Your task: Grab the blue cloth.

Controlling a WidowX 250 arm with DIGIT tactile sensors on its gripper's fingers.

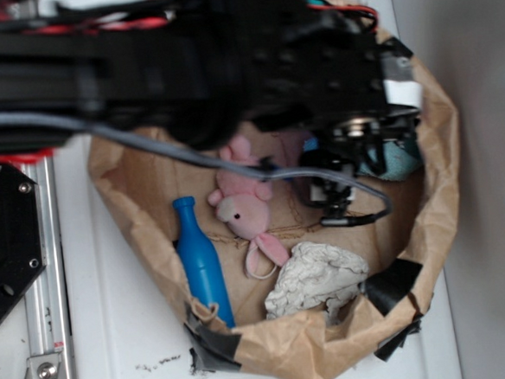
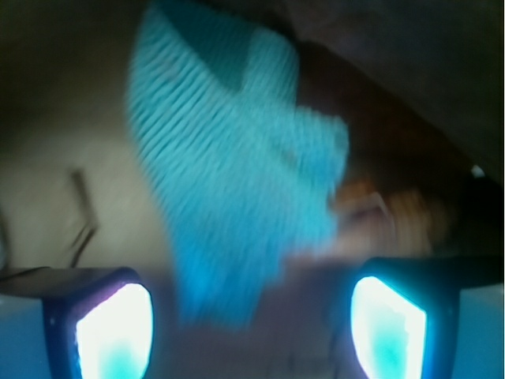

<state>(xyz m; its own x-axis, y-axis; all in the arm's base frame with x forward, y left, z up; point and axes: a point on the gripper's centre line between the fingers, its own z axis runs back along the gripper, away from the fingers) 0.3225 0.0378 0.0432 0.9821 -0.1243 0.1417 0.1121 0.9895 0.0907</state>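
Brown paper bag (image 1: 441, 220) holding blue cloth (image 2: 229, 181), pink plush (image 1: 244, 214), blue bottle (image 1: 202, 267), claw (image 2: 251, 320) spread wide

Exterior overhead above the paper bag (image 1: 289, 347); wrist close-up, blurred; shared blue cloth (image 2: 237, 181).

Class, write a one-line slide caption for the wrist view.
Blurred wrist view: the open gripper hovers above the fuzzy teal-blue terry cloth, lying between its two fingertips.

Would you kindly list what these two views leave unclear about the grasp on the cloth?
- Exterior: the arm covers most of the blue cloth and the gripper, so jaw state is unclear.
- Wrist: blur hides whether the fingers touch the cloth.
- Wrist: the frame's bottom edge cuts off the finger bases.
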